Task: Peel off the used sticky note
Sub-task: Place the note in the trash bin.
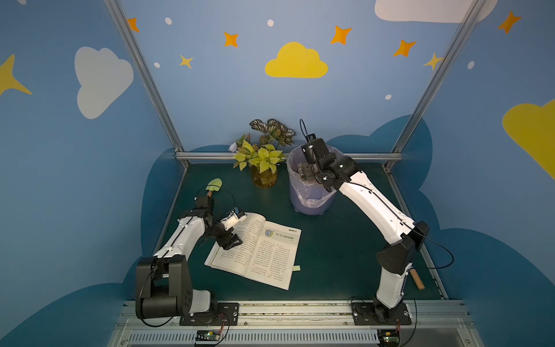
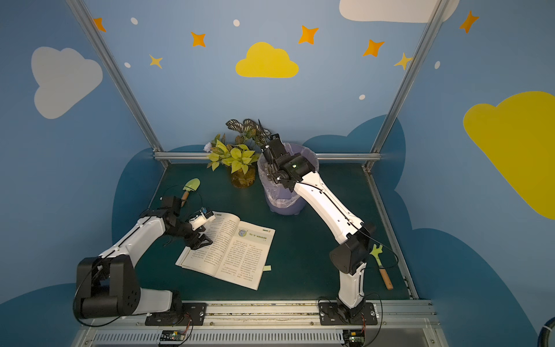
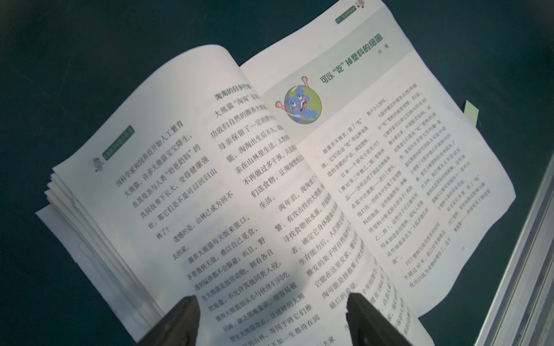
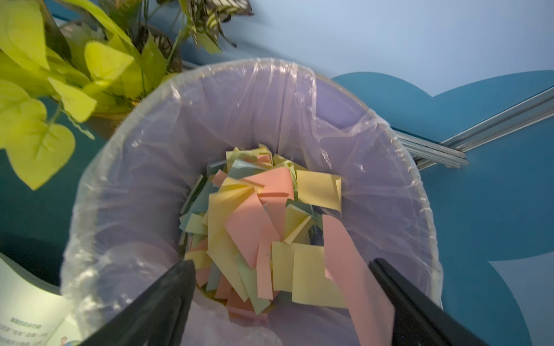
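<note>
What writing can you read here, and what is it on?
"可以"吃"掉塑料的细菌": heading beside the globe cartoon in the open book.
"淘淘的归乡": heading on the facing page, cut off at the fold.
Body print and green corner labels: mostly too small or blurred.

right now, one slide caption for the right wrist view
Open right gripper above the lined bin heaped with discarded sticky notes, leafy plant beside it.
</note>
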`<move>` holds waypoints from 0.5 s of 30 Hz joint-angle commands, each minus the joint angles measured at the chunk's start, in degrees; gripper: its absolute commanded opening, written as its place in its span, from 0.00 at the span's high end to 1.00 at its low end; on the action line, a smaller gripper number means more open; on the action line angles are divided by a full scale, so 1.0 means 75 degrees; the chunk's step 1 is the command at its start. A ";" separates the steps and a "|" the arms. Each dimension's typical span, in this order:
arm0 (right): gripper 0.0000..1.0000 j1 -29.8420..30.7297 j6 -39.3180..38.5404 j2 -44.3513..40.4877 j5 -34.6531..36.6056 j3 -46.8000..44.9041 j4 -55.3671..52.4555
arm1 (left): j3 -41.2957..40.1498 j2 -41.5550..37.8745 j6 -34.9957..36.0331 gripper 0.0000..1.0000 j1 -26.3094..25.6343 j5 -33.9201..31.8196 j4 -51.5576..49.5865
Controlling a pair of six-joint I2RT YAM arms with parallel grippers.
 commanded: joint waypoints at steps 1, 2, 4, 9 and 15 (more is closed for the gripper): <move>0.05 0.0058 0.0202 -0.0577 0.0206 -0.0454 -0.0186 | 0.0027 0.0131 0.0006 0.19 0.0022 0.0133 -0.0011; 0.05 0.0055 0.0258 -0.0677 0.0138 -0.0621 -0.0178 | 0.0041 0.0147 -0.0010 0.19 0.0023 0.0158 -0.0011; 0.05 0.0039 0.0326 -0.0798 0.0018 -0.0810 -0.0175 | 0.0042 0.0147 -0.0027 0.20 0.0023 0.0194 -0.0011; 0.04 -0.0007 0.0426 -0.0961 0.0074 -0.0982 -0.0264 | 0.0042 0.0112 -0.0036 0.20 0.0029 0.0197 -0.0011; 0.04 -0.0086 0.0770 -0.0914 0.0465 -0.0697 -0.0961 | 0.0022 0.0058 -0.0032 0.20 0.0023 0.0196 -0.0011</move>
